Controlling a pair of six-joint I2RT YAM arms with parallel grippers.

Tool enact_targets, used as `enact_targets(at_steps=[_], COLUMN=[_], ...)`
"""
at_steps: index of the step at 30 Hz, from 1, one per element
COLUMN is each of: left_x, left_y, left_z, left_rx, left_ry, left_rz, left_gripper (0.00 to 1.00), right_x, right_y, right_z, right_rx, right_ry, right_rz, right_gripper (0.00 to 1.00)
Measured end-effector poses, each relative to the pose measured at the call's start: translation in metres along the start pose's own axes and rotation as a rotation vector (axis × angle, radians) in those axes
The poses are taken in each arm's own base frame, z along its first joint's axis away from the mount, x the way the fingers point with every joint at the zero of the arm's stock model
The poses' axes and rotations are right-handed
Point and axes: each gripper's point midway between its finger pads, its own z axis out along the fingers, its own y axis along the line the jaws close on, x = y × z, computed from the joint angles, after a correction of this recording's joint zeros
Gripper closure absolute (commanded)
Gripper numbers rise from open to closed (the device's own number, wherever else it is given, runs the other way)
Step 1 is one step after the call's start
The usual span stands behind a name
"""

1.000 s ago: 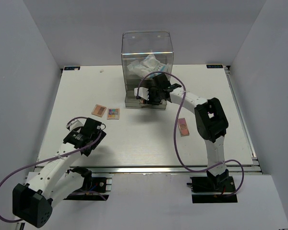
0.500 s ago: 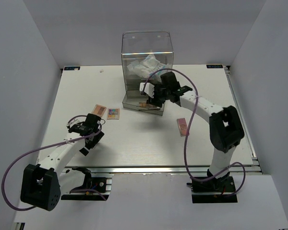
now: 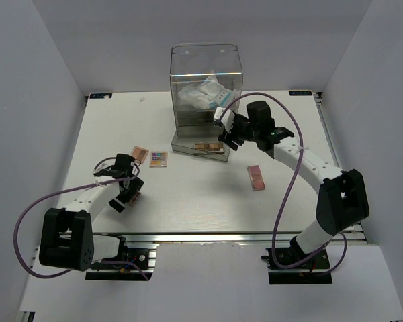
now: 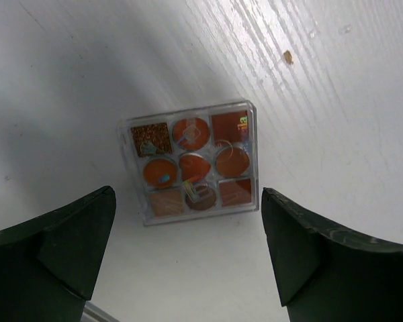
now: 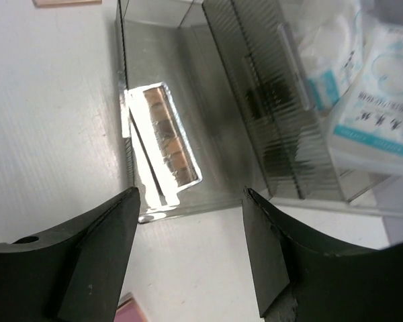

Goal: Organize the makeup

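A clear palette of orange and brown pans [image 4: 191, 164] lies flat on the white table between the fingers of my left gripper [image 4: 187, 225], which is open and above it. In the top view my left gripper [image 3: 124, 182] hides most of that palette. A pink-brown palette [image 3: 139, 154] and a multicolour palette [image 3: 159, 159] lie just beyond it. A brown palette [image 3: 208, 146] lies in the pulled-out drawer [image 5: 188, 74]. My right gripper [image 3: 226, 133] is open and empty just right of the drawer. A pink palette [image 3: 256, 178] lies on the table. A white-blue packet [image 5: 376, 114] sits inside the box.
The tall clear acrylic drawer box [image 3: 207, 74] stands at the back centre, with its lowest drawer [image 3: 188, 149] sticking out toward me. White walls close the table on the left, right and back. A metal rail [image 3: 208, 236] runs along the near edge.
My right gripper has drawn back to the right from the drawer, leaving the brown palette in it. My left arm has swung so that its gripper is over the orange-pan palette.
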Motion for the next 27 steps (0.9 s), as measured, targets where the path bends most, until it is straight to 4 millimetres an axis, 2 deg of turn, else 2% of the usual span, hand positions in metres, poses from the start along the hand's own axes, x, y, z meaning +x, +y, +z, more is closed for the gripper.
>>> enact_targets(at_steps=[4,15,22,27], left_x=[0.0,-0.01,-0.016,-0.019], left_y=[0.002,0.002,0.0,-0.002], left_z=[0.007,0.014,0.018,0.022], left_rx=[0.011,0.016,0.015,0.006], left_ry=[0.022,0.041,0.043,0.038], left_rz=[-0.035,-0.063,-0.062,-0.056], left_gripper=[0.02,0.02,0.02,0.06], right_x=[0.009,0.002,0.01,0.014], right_y=[0.008,0.001,0.003,0.002], right_z=[-0.01,-0.032,-0.038,-0.039], right_rx=[-0.006,0.031,0.033,0.035], right_ry=[0.017,-0.015,-0.006,-0.003], right_rz=[0.044,0.118,0.153,0.165], right_gripper=[0.32,0.32,0.32,0.31])
